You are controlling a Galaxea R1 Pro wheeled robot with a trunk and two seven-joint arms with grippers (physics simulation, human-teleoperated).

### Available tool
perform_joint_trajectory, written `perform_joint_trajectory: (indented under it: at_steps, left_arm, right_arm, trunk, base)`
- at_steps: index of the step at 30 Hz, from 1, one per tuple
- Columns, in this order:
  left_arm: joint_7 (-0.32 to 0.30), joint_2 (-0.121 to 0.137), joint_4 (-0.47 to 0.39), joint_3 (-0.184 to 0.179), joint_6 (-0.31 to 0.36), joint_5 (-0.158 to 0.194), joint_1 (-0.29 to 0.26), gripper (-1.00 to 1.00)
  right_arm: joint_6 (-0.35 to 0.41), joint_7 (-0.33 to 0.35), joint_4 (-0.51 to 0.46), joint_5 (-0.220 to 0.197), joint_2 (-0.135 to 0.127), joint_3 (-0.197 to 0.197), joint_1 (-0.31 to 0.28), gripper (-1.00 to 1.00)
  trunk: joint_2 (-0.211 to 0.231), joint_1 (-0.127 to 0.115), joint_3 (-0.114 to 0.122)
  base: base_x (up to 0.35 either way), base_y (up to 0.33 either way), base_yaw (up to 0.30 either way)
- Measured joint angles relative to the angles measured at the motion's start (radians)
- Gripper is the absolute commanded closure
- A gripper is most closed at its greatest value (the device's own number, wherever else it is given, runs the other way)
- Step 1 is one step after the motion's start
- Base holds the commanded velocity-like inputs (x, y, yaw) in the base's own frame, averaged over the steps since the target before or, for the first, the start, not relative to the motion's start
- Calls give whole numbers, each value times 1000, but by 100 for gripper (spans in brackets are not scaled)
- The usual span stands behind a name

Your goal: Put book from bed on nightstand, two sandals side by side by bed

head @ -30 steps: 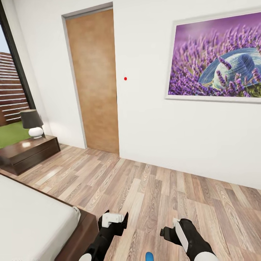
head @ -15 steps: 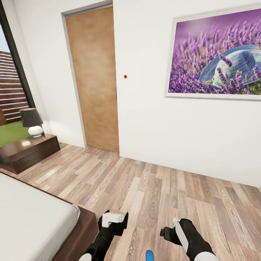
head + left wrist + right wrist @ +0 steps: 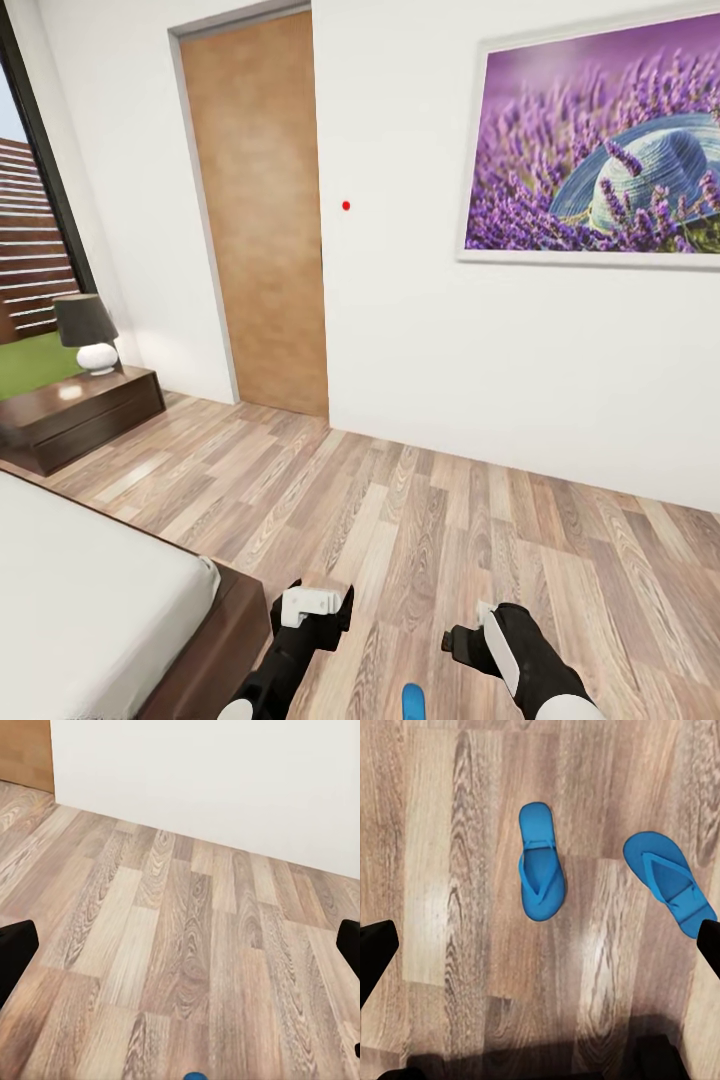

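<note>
Right gripper (image 3: 540,945) spread wide above two sandals (image 3: 541,862) lying splayed below it, left gripper (image 3: 180,945) open over bare floor; risks clamping only a thin strap.

Tan door (image 3: 262,215), lavender picture (image 3: 598,150), black-shaded lamp (image 3: 87,333), perhaps a fence beyond the window (image 3: 30,250).

Two sandals (image 3: 541,866) (image 3: 668,880) apart on floor (image 3: 450,530), bed (image 3: 90,610) at left.
</note>
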Motion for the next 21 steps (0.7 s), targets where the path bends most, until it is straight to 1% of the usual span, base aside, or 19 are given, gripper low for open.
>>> perform_joint_trajectory:
  at_steps: [21]
  left_arm:
    - [0, 0, 0, 0, 0, 0, 0, -100]
  right_arm:
    - [0, 0, 0, 0, 0, 0, 0, -100]
  trunk:
    - [-147, 81, -66]
  base:
    - [0, 0, 0]
